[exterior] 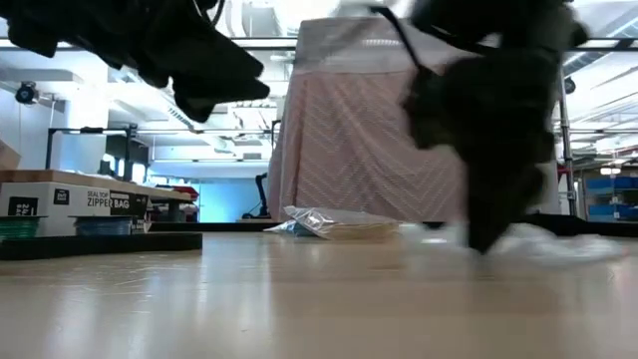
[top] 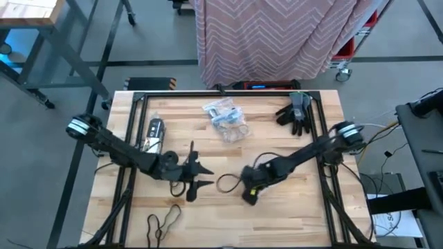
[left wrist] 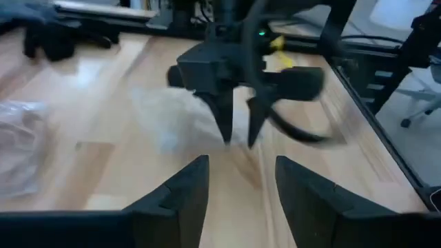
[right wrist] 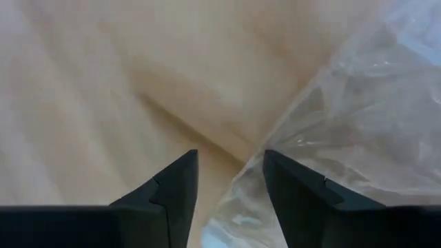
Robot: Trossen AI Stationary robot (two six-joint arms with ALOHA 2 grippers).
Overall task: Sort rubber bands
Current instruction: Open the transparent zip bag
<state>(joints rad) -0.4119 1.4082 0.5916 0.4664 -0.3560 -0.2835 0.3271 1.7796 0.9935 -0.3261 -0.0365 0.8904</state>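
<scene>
A dark, twisted rubber band (top: pixel 164 220) sits near the front edge of the counter. The left arm reaches in from the left side, and the left gripper (top: pixel 208 177) hovers with its jaws released, bare wood showing between them. The right arm comes in from the right side. The right gripper (left wrist: pixel 238 132) points down at the counter, its jaws parted and grasping nothing. A crinkly clear bag (right wrist: pixel 358 124) lies right against one of its fingers. Farther back, near the middle of the counter, sits a heap of clear plastic bags (top: pixel 225 119). A pair of dark gloves (top: pixel 294 112) lies toward the back right corner.
</scene>
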